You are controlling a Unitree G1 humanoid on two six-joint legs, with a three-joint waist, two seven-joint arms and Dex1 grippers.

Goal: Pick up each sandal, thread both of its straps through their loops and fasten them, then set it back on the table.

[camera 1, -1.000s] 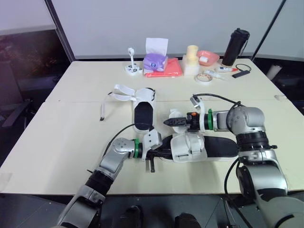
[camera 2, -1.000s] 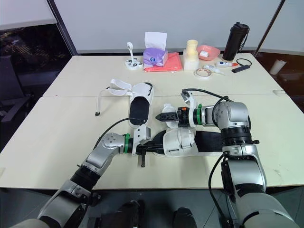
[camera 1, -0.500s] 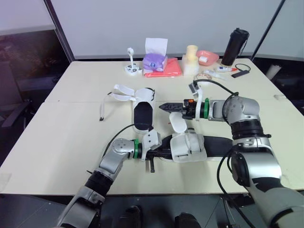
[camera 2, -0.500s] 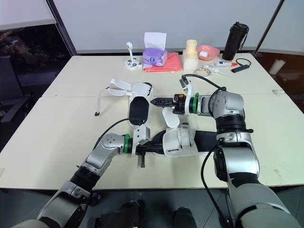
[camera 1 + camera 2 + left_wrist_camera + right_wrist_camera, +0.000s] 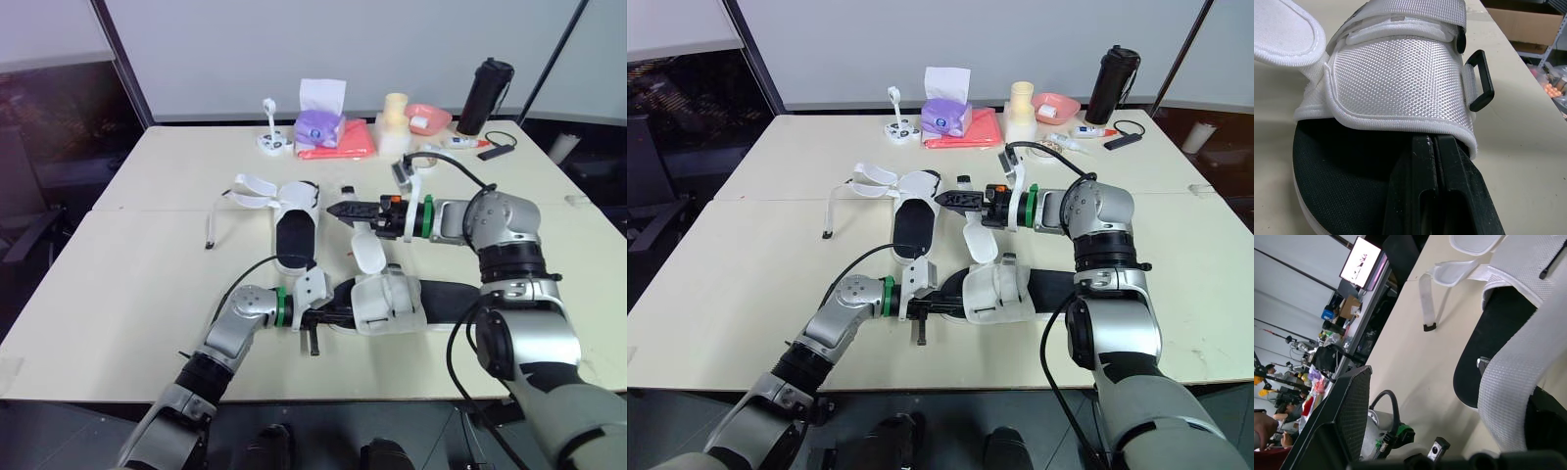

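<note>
The near sandal (image 5: 416, 302), white upper on a black sole, lies on the table in front of me. My left gripper (image 5: 318, 315) is at its toe end with fingers (image 5: 1437, 196) shut, lying on the black insole just under the white front upper (image 5: 1396, 73). A black loop (image 5: 1480, 81) sticks out at the upper's side. My right gripper (image 5: 338, 210) hovers beyond this sandal, open at its wide white strap (image 5: 368, 253), which rises from the upper to the fingers. The second sandal (image 5: 294, 233) lies farther back on the left, its straps (image 5: 253, 191) spread loose.
Along the table's far edge stand a purple tissue box (image 5: 320, 122), a red cloth (image 5: 338, 142), a cream cylinder (image 5: 395, 122), a pink bowl (image 5: 428, 117), a tape roll (image 5: 421, 160) and a black bottle (image 5: 486, 95). A thin strap (image 5: 210, 230) trails left of the second sandal.
My right gripper has risen from beside the near sandal's upper and moved away and to the left, and the white strap now stands higher. The left gripper has stayed put.
</note>
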